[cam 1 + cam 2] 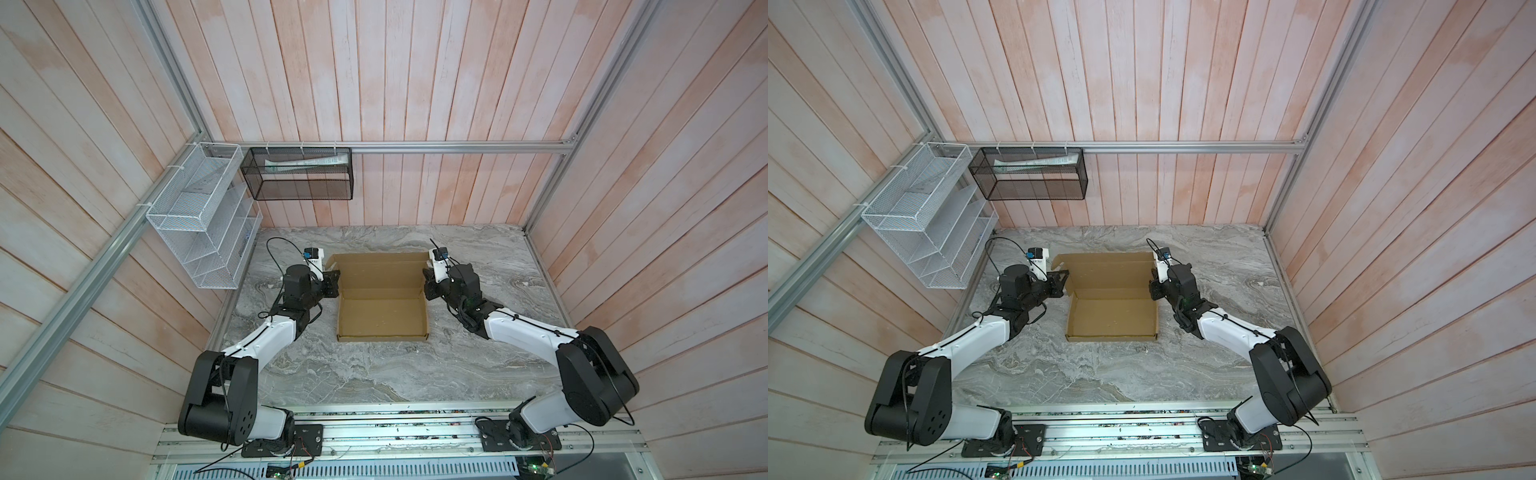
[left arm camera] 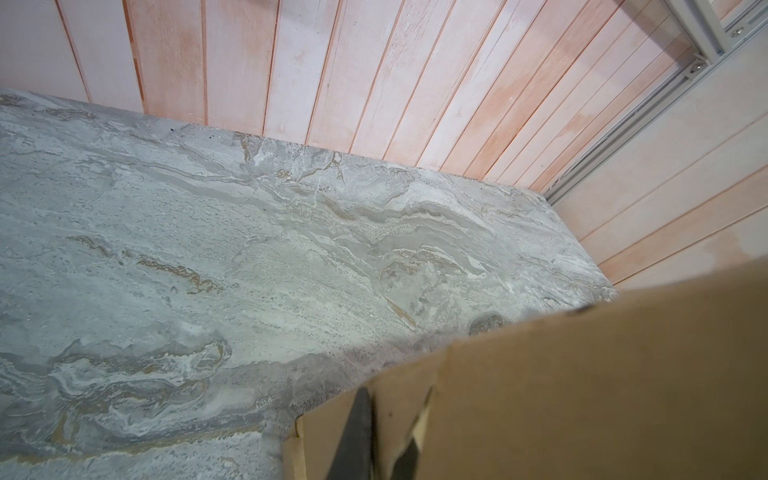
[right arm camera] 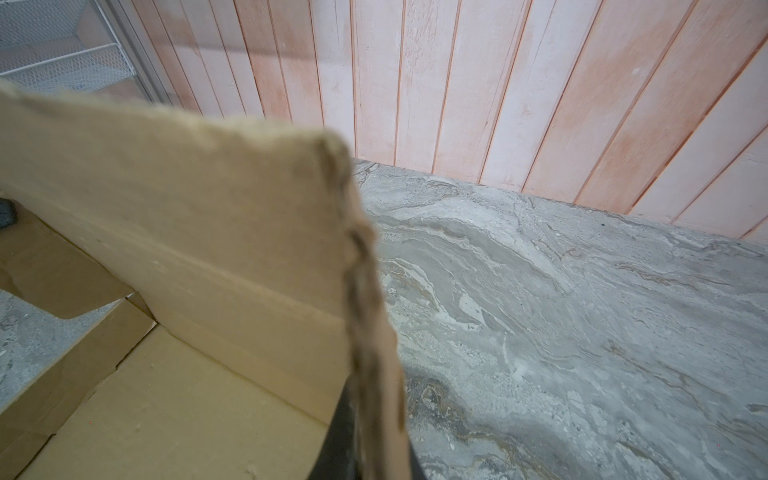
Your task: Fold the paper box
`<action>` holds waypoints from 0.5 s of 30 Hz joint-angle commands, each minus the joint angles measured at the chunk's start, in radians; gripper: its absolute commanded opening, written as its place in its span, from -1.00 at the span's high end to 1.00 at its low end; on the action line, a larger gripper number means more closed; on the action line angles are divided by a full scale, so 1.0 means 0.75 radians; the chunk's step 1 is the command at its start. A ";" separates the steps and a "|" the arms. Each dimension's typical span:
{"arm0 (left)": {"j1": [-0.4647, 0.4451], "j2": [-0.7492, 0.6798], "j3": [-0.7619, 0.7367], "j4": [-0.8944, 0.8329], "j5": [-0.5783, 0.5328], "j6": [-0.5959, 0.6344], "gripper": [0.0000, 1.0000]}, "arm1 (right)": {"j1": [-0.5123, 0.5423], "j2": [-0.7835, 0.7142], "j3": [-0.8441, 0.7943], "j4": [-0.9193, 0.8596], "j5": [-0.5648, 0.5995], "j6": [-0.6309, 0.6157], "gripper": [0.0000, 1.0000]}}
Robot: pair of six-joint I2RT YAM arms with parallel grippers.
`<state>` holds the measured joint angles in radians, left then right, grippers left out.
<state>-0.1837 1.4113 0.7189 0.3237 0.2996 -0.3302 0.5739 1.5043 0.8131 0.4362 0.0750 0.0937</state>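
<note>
While the paper box (image 1: 382,318) sits open mid-frame on the counter (image 1: 374,374), your L end effector (image 1: 333,283) & R end effector (image 1: 428,286) each pinch cardboard at its sides.

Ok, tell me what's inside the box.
Nothing: the box shows a bare cardboard floor in both top views. The left gripper and right gripper clamp its raised lid at the sides, outside the tray. The near wall covers a thin strip of floor.
</note>
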 commanded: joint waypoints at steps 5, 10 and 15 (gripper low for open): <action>-0.037 -0.041 -0.075 -0.008 0.028 -0.065 0.82 | 0.058 -0.034 -0.057 -0.007 -0.002 0.041 0.76; -0.039 -0.061 -0.096 0.002 0.024 -0.073 0.83 | 0.069 -0.055 -0.077 -0.006 0.008 0.047 0.69; -0.043 -0.082 -0.115 0.011 0.018 -0.080 0.83 | 0.082 -0.074 -0.103 -0.001 0.026 0.057 0.69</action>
<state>-0.1967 1.3624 0.6563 0.3599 0.2764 -0.3603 0.6128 1.4677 0.7601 0.4484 0.1120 0.1200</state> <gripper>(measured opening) 0.087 0.159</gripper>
